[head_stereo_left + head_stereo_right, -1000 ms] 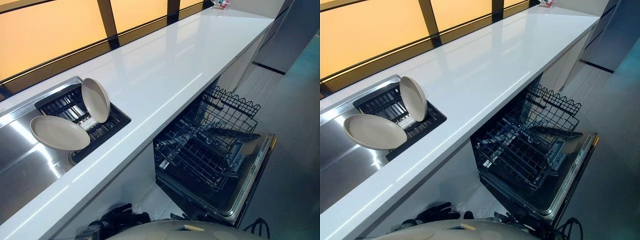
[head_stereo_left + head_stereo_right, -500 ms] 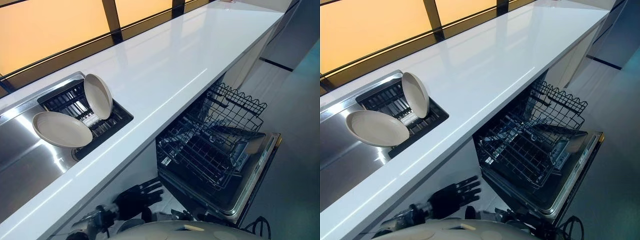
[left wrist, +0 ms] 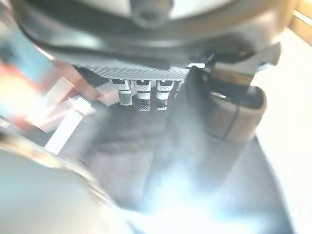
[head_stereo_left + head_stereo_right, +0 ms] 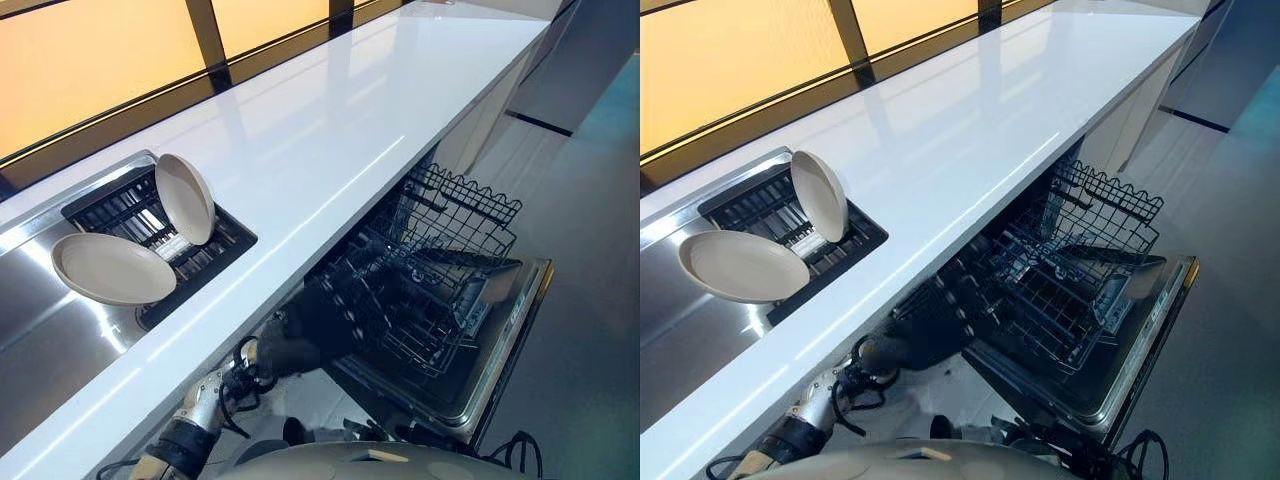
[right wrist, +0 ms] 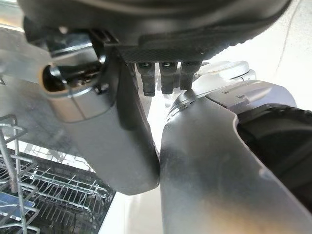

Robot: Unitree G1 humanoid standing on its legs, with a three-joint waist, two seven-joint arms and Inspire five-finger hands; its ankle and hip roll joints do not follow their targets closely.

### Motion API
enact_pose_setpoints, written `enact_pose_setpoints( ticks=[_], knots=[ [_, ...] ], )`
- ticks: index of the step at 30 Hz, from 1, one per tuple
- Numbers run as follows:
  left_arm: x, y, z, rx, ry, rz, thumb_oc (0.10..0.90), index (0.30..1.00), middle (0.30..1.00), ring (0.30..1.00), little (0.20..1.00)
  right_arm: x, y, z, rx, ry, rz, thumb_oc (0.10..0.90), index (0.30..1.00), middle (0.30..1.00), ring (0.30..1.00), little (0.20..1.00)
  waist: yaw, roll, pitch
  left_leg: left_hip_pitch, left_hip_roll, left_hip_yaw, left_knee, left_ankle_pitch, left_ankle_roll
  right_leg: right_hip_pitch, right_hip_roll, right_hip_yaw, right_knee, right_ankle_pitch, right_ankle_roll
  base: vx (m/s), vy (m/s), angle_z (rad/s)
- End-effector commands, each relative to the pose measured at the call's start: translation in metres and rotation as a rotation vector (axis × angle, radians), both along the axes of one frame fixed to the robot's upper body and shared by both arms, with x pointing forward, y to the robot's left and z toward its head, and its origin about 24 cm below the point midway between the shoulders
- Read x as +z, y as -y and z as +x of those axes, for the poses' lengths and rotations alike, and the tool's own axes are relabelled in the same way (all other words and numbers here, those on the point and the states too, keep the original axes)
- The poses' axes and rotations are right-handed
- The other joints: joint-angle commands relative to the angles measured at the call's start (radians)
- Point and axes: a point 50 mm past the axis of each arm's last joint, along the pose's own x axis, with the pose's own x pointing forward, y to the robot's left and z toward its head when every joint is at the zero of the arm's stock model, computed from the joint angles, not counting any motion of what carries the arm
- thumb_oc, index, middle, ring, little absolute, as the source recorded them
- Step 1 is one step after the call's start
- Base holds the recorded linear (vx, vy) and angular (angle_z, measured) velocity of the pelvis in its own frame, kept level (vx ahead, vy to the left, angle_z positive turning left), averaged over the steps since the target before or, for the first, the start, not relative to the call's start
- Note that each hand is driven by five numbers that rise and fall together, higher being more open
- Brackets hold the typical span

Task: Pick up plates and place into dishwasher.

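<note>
- Left eye view: two pale plates sit in the dark drying rack (image 4: 205,250) set into the sink (image 4: 40,340) at the left end of the white table (image 4: 350,110). One plate (image 4: 112,268) lies nearly flat on the rack's near edge; the other plate (image 4: 184,198) stands almost upright behind it. The left hand (image 4: 300,330) is raised below the table's front edge, just beside the rack of the open dishwasher (image 4: 440,290), well apart from both plates. I cannot tell how its fingers are set; it appears to hold nothing.
- Right eye view: same layout; the dishwasher's wire rack looks empty of plates.
- Left wrist view: too smeared to read the fingers.
- Right wrist view: the right hand (image 5: 117,126) hangs low near the dishwasher rack, holding nothing; its fingers are not readable.
- Judgement: nothing is loaded yet; both plates remain to be picked up.
</note>
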Motion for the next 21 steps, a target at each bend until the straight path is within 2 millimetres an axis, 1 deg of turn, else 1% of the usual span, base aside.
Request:
enact_pose_setpoints(
  ticks=[1, 2, 4, 5, 6, 7, 8, 10, 12, 13, 15, 17, 21],
  knots=[
    [0.064, 0.007, 0.028, 0.18, 0.161, -0.269, 0.8, 0.9, 0.9, 0.9, 0.9, -0.003, -0.008, -0.007, 0.075, -0.046, 0.041, 0.8, 0.9, 0.9, 0.9, 0.9, 0.012, 0.033, 0.008, 0.071, -0.055, 0.019, 0.007, -0.195, 0.022, -0.034, 0.058, 0.01, 0.059, -0.053, 0.02, 0.0, 0.0, 0.0],
    [0.069, 0.003, 0.032, 0.258, 0.175, -0.249, 0.8, 0.9, 0.9, 0.9, 0.9, -0.003, -0.009, -0.008, 0.078, -0.045, 0.041, 0.8, 0.9, 0.9, 0.9, 0.9, 0.012, 0.033, 0.008, 0.071, -0.056, 0.017, 0.007, -0.194, 0.022, -0.033, 0.058, 0.011, 0.058, -0.052, 0.019, 0.0, 0.0, 0.0],
    [0.079, -0.014, 0.041, 0.518, 0.224, -0.164, 0.8, 0.9, 0.9, 0.9, 0.9, -0.003, -0.01, -0.009, 0.075, -0.04, 0.043, 0.8, 0.9, 0.9, 0.9, 0.9, 0.017, 0.032, 0.01, 0.069, -0.055, 0.013, 0.007, -0.192, 0.022, -0.032, 0.059, 0.009, 0.057, -0.053, 0.018, -0.02, -0.006, -0.01],
    [0.082, -0.026, 0.045, 0.656, 0.243, -0.125, 0.8, 0.9, 0.9, 0.9, 0.9, -0.003, -0.01, -0.01, 0.069, -0.038, 0.043, 0.8, 0.9, 0.9, 0.9, 0.9, 0.02, 0.033, 0.011, 0.068, -0.055, 0.008, 0.007, -0.19, 0.023, -0.032, 0.059, 0.007, 0.059, -0.056, 0.017, 0.0, 0.0, 0.0],
    [0.084, -0.034, 0.046, 0.731, 0.252, -0.104, 0.8, 0.9, 0.9, 0.9, 0.9, -0.003, -0.01, -0.01, 0.065, -0.037, 0.042, 0.8, 0.9, 0.9, 0.9, 0.9, 0.023, 0.034, 0.01, 0.068, -0.055, 0.005, 0.007, -0.189, 0.023, -0.031, 0.059, 0.006, 0.062, -0.059, 0.016, 0.0, 0.0, 0.0],
    [0.09, -0.046, 0.047, 0.851, 0.284, -0.074, 0.8, 0.9, 0.9, 0.9, 0.9, -0.003, -0.01, -0.012, 0.057, -0.037, 0.041, 0.8, 0.9, 0.9, 0.9, 0.9, 0.028, 0.036, 0.01, 0.067, -0.056, -0.001, 0.007, -0.187, 0.024, -0.031, 0.059, 0.002, 0.066, -0.064, 0.014, 0.0, 0.0, 0.0],
    [0.095, -0.055, 0.047, 0.94, 0.292, -0.05, 0.8, 0.9, 0.9, 0.9, 0.9, -0.003, -0.009, -0.013, 0.049, -0.038, 0.039, 0.8, 0.9, 0.9, 0.9, 0.9, 0.032, 0.039, 0.01, 0.065, -0.056, -0.007, 0.007, -0.185, 0.025, -0.032, 0.059, -0.001, 0.073, -0.069, 0.012, 0.0, 0.0, 0.0],
    [0.115, -0.085, 0.042, 1.273, 0.363, 0.051, 0.8, 0.9, 0.9, 0.9, 0.9, -0.004, -0.009, -0.018, 0.023, -0.041, 0.033, 0.8, 0.9, 0.9, 0.9, 0.9, 0.047, 0.044, 0.008, 0.063, -0.057, -0.028, 0.007, -0.181, 0.029, -0.034, 0.056, -0.012, 0.098, -0.089, 0.005, -0.03, 0.003, 0.02],
    [0.134, -0.104, 0.035, 1.489, 0.405, 0.131, 0.8, 0.9, 0.9, 0.9, 0.9, -0.004, -0.01, -0.022, -0.001, -0.04, 0.031, 0.8, 0.9, 0.9, 0.9, 0.9, 0.06, 0.046, 0.005, 0.061, -0.06, -0.046, 0.007, -0.179, 0.035, -0.035, 0.053, -0.02, 0.117, -0.105, -0.001, -0.02, -0.002, 0.14],
    [0.143, -0.114, 0.031, 1.641, 0.427, 0.21, 0.8, 0.9, 0.9, 0.9, 0.9, -0.004, -0.01, -0.024, -0.011, -0.039, 0.029, 0.8, 0.9, 0.9, 0.9, 0.9, 0.069, 0.046, 0.002, 0.062, -0.064, -0.055, 0.007, -0.179, 0.039, -0.034, 0.051, -0.027, 0.122, -0.111, -0.005, -0.01, -0.007, 0.27],
    [0.153, -0.122, 0.029, 1.832, 0.437, 0.325, 0.8, 0.9, 0.9, 0.9, 0.9, -0.005, -0.012, -0.024, -0.015, -0.035, 0.031, 0.8, 0.9, 0.9, 0.9, 0.9, 0.078, 0.044, -0.002, 0.063, -0.069, -0.063, 0.007, -0.18, 0.042, -0.029, 0.051, -0.037, 0.115, -0.112, -0.007, 0.0, -0.016, 0.27],
    [0.161, -0.13, 0.027, 1.992, 0.484, 0.426, 0.8, 0.9, 0.9, 0.9, 0.9, -0.005, -0.013, -0.023, -0.017, -0.032, 0.034, 0.8, 0.9, 0.9, 0.9, 0.9, 0.087, 0.041, -0.008, 0.063, -0.073, -0.062, 0.007, -0.18, 0.041, -0.021, 0.053, -0.045, 0.096, -0.105, -0.007, 0.01, -0.022, 0.21],
    [0.168, -0.143, 0.025, 2.191, 0.513, 0.537, 0.8, 0.9, 0.9, 0.9, 0.9, -0.006, -0.015, -0.022, -0.006, -0.035, 0.037, 0.8, 0.9, 0.9, 0.9, 0.9, 0.099, 0.039, -0.021, 0.059, -0.074, -0.059, 0.007, -0.177, 0.034, -0.014, 0.056, -0.053, 0.07, -0.095, -0.006, 0.01, -0.015, 0.17]
  ],
)
